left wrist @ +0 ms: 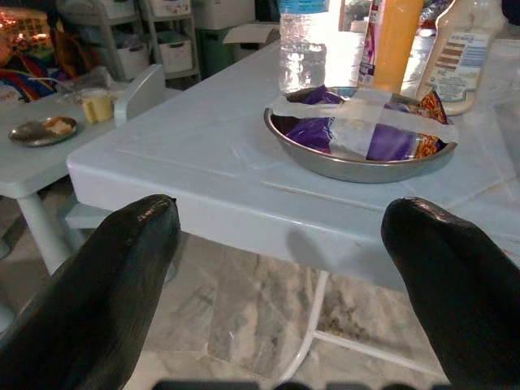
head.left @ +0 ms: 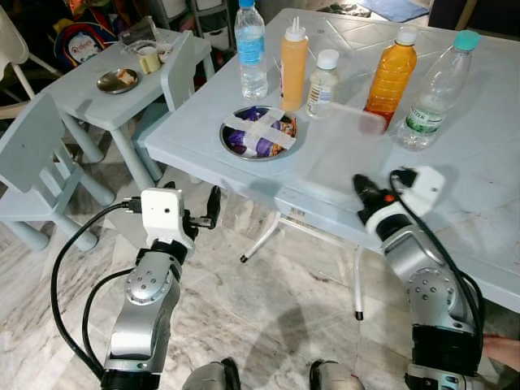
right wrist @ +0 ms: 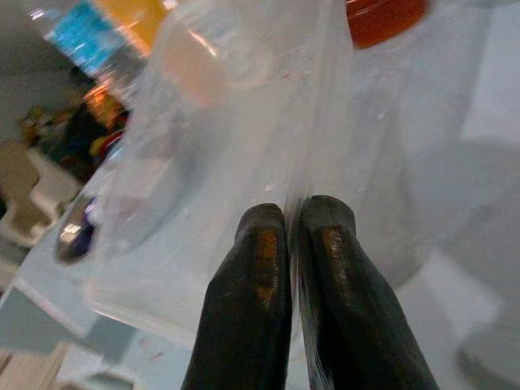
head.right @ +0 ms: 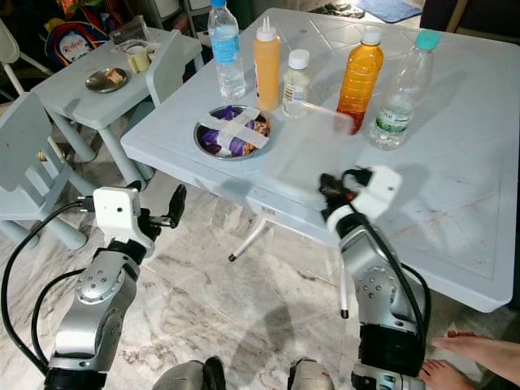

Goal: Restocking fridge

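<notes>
**Robot's got the clear container pinched by its edge**

The right gripper (right wrist: 292,223) has its fingers squeezed together on the wall of a see-through plastic container (head.left: 345,142) sitting on the white table (head.left: 487,203) — thin edge, so a pinch probably makes sense. The left gripper (left wrist: 280,244) hangs spread wide and empty in front of the table edge, facing the taped steel bowl (head.left: 260,132). The bottles (head.left: 390,77) stand just behind, waiting for the fridge.

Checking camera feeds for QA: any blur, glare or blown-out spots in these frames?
Right wrist view: background soft, blurred through the clear plastic pinched by the right gripper. Left wrist view: blown out behind the water bottle. Eye views: sharp.
</notes>
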